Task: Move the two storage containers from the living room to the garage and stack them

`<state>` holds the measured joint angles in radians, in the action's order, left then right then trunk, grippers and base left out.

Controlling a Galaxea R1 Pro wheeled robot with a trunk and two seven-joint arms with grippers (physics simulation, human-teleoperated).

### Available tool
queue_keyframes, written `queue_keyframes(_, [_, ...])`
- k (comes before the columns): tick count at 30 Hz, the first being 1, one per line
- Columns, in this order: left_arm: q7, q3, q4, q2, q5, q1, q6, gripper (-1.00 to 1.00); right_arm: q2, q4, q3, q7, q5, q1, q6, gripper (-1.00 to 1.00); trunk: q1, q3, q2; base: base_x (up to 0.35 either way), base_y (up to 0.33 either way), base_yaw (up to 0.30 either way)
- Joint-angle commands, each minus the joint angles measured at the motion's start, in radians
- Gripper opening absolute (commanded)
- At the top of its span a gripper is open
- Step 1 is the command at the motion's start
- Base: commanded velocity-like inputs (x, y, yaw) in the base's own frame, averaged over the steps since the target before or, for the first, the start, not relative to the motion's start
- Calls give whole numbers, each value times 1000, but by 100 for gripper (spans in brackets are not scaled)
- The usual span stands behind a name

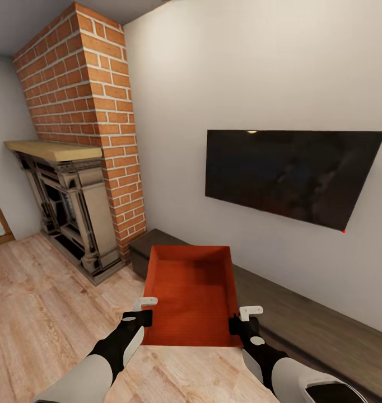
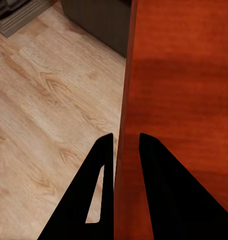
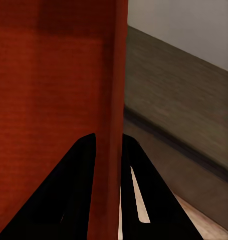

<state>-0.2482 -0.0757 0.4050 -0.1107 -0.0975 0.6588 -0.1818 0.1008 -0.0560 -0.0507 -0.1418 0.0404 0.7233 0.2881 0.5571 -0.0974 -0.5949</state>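
I hold one orange-red storage container (image 1: 191, 291) level in front of me, above the light wood floor of the living room. My left gripper (image 1: 144, 313) is shut on its left wall near the near corner. My right gripper (image 1: 245, 320) is shut on its right wall. In the left wrist view the black fingers (image 2: 101, 175) straddle the thin wall of the container (image 2: 184, 100). The right wrist view shows the same: the fingers (image 3: 78, 170) pinch the wall of the container (image 3: 48, 75). The bin is empty.
A red brick fireplace (image 1: 96, 112) with a dark ornate surround stands at the left. A black TV (image 1: 292, 173) hangs on the white wall ahead. A long dark low cabinet (image 1: 314, 324) runs along that wall, under and right of the bin. Wood plank floor (image 1: 45, 302) lies open to the left.
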Motion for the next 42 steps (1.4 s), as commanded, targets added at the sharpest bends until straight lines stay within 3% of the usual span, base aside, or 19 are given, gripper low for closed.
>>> queue_keyframes(1, [-17,8,5,0,22,0,62,-100,10,2,46,-3,6,1,0,-100,-4,3,6,0,0,0])
queue_keyframes(28, [-17,8,5,0,24,0,62,-100,8,2,46,-3,6,1,-1,-100,-107,97,195,0,0,0])
queue_keyframes(42, [-17,8,5,0,24,1,62,-100,9,2,46,-4,6,1,-1,-100,-107,97,195,0,0,0])
